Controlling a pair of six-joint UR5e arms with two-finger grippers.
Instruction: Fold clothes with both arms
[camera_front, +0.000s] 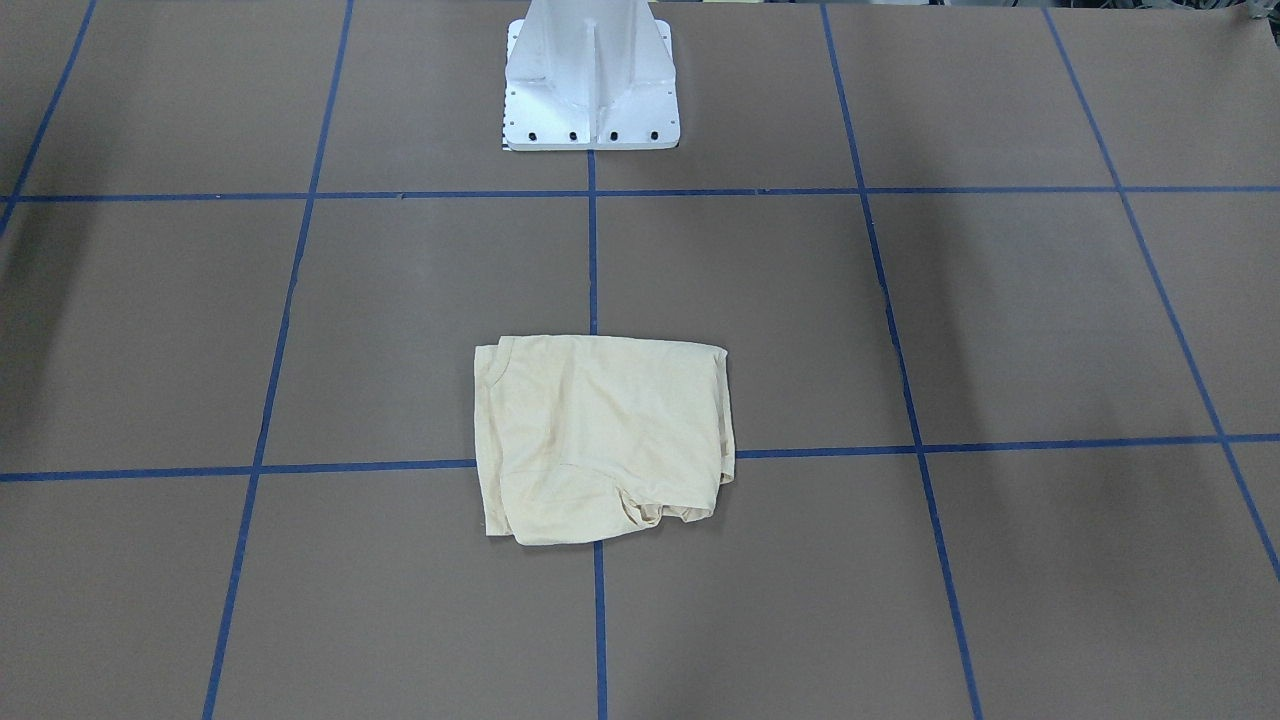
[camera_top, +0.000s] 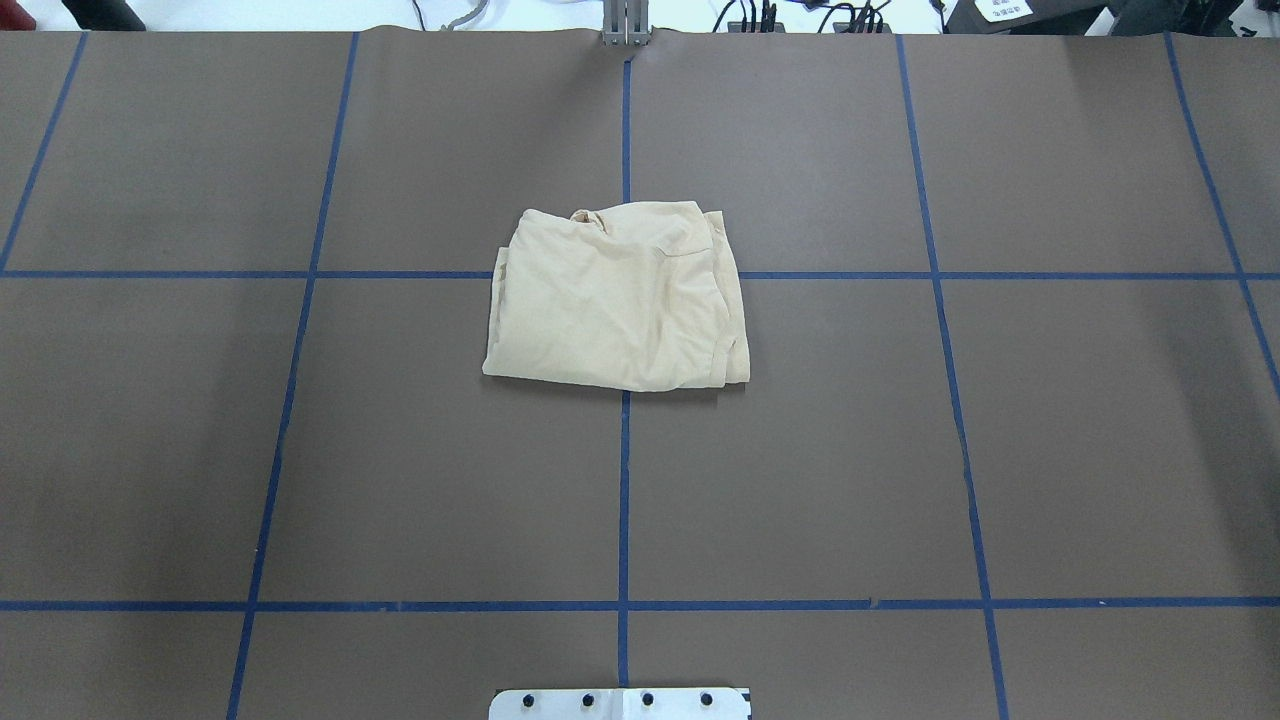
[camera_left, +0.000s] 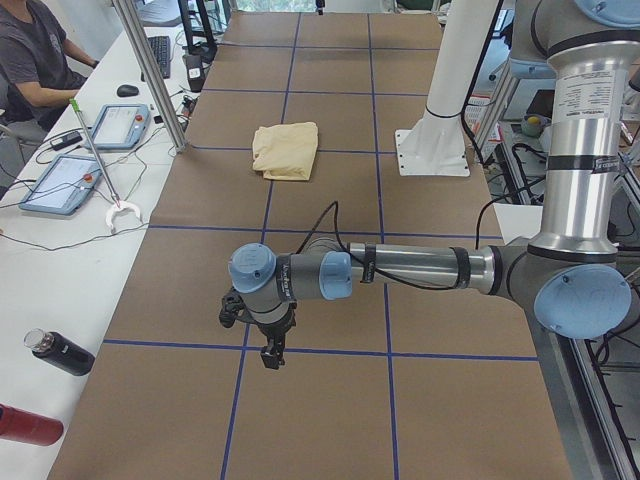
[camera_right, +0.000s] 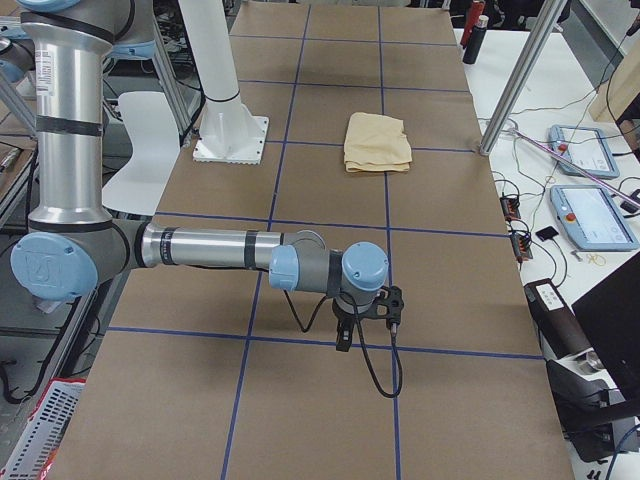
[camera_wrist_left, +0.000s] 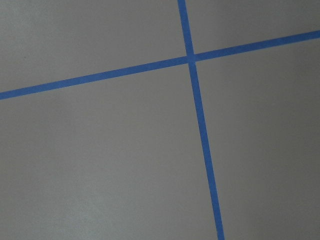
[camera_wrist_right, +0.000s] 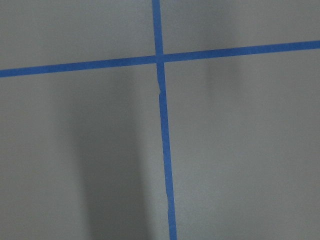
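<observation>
- Left arm (camera_left: 420, 268): dark small print on its upright silver tube, too fine to read.
- Right arm (camera_right: 200, 248): a mark on its blue joint cap, unreadable.

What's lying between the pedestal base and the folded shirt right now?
Only bare brown table crossed by blue tape. The overhead view shows nothing else between the shirt and the pedestal base.

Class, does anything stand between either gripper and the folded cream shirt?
Nothing visible. Only bare brown table with blue tape lines separates the left gripper and the right gripper from the folded cream-yellow cloth shirt.
</observation>
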